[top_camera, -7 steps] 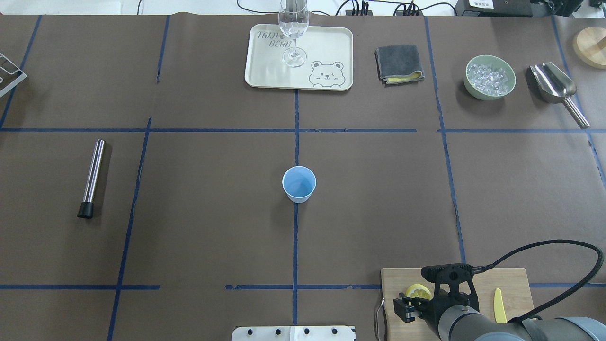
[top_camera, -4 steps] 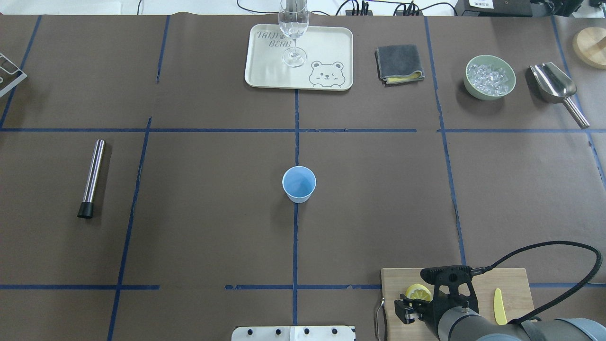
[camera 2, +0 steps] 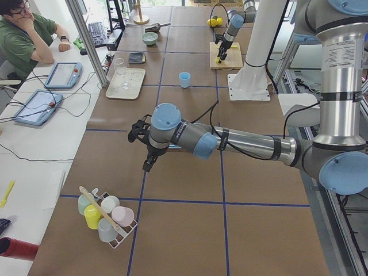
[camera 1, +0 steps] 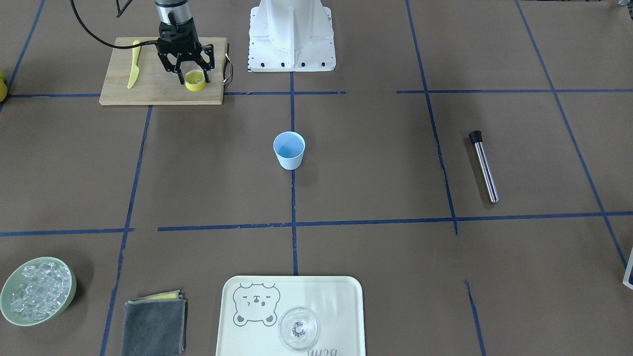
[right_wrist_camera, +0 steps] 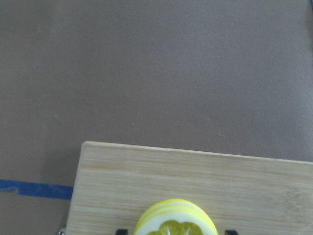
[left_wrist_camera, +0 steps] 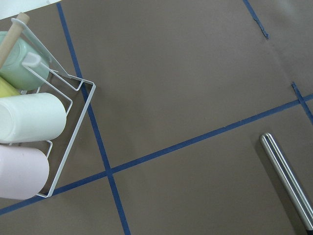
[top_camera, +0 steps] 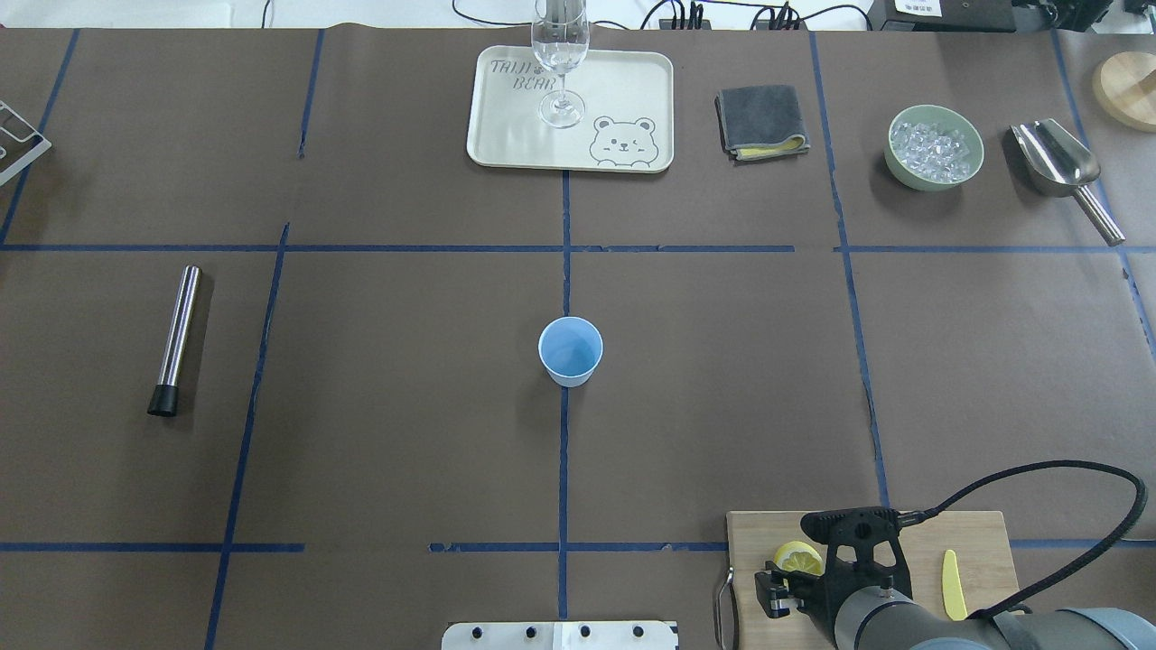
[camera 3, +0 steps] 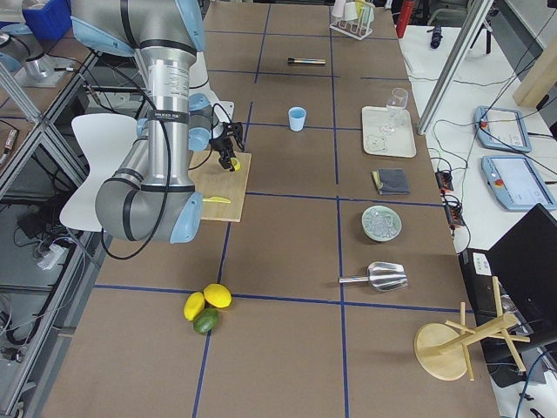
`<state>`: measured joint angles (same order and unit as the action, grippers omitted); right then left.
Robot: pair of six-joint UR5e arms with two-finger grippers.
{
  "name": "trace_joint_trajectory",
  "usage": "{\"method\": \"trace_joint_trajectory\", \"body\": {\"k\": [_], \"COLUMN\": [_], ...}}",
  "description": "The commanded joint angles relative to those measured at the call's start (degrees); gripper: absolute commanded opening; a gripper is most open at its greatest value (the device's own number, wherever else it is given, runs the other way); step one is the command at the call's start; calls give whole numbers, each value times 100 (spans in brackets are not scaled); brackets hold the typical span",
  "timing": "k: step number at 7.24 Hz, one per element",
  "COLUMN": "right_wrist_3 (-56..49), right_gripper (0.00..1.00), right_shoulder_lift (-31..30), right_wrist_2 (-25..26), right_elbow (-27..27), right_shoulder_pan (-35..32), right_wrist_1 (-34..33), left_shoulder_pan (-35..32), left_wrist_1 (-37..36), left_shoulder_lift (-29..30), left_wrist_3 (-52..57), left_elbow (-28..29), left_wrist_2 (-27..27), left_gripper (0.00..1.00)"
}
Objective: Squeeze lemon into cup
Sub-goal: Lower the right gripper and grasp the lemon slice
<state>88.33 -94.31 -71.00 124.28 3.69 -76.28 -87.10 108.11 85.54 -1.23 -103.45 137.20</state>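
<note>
The lemon (camera 1: 195, 79), a yellow piece with its cut face up, lies on the wooden cutting board (camera 1: 158, 94). My right gripper (camera 1: 193, 78) points down over it, open, with a finger on each side and a small gap to the rind. In the right wrist view the lemon (right_wrist_camera: 176, 221) sits at the bottom edge between the two fingertips. The pale-blue cup (top_camera: 570, 350) stands upright and empty at the table's centre, far from the board. My left gripper (camera 2: 146, 163) hovers over the table's left end; it is wide open.
A yellow knife (top_camera: 951, 584) lies on the board. A tray (top_camera: 506, 135) with a clear glass (top_camera: 560, 54), a grey cloth (top_camera: 761, 122), a green bowl of ice (top_camera: 934, 147) and a metal scoop (top_camera: 1061, 167) line the far edge. A steel muddler (top_camera: 176, 338) lies left.
My right gripper has sunk slightly toward the lemon on the board. Nothing else has moved.
</note>
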Motion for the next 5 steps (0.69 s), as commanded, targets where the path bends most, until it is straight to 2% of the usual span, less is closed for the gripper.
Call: {"method": "trace_joint_trajectory", "body": {"k": [1, 2, 5], "right_wrist_3": [0, 0, 0], "right_gripper": [49, 39, 37], "right_shoulder_lift": [0, 0, 9], "right_wrist_2": [-10, -10, -1], "right_elbow": [8, 17, 96], "right_shoulder_pan": [1, 1, -43], "right_wrist_1": [-1, 8, -1], "left_shoulder_pan": [0, 0, 0], "left_wrist_1": [0, 0, 9], "left_shoulder_lift": [-2, -2, -2], "left_wrist_3": [0, 0, 0], "left_elbow": [0, 0, -9], "left_wrist_2": [0, 0, 0], "left_gripper": [100, 100, 100]}}
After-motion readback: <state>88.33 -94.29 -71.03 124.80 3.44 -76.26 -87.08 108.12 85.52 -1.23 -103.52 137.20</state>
